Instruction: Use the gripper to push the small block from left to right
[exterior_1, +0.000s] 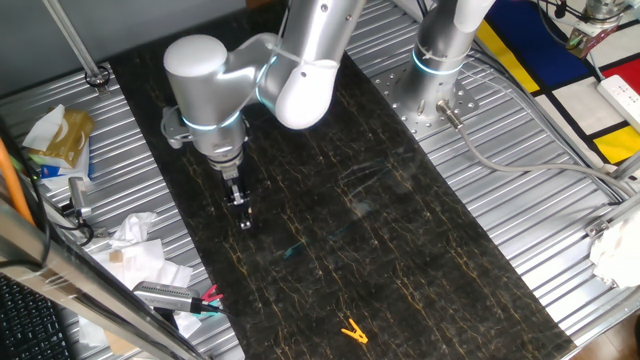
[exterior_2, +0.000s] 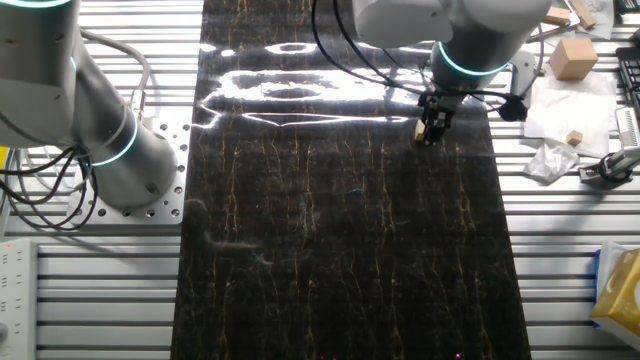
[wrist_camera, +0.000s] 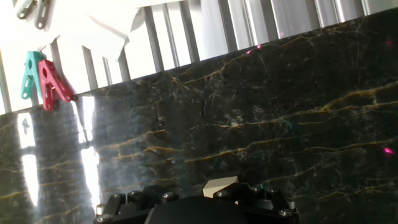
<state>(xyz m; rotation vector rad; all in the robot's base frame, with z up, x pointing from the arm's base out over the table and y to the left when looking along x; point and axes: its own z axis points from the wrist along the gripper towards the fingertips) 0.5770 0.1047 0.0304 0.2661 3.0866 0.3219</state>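
Tan small block (wrist_camera: 221, 185) touches the jaws (tip-side); dark mat (wrist_camera: 261, 124) beneath.

Light falls from above, bright and even in one fixed view. On the dark marbled mat (exterior_2: 340, 200), strong white glare streaks spread across its far end in the other fixed view, just beside the gripper (exterior_2: 432, 132). In the hand view the mat (wrist_camera: 249, 124) shows tall pale reflections at its left part, and the ribbed metal table (wrist_camera: 205, 25) beyond the mat's edge is overexposed, almost white. The black hand body at the bottom edge is soft, out of focus. Shadows on the mat are faint.
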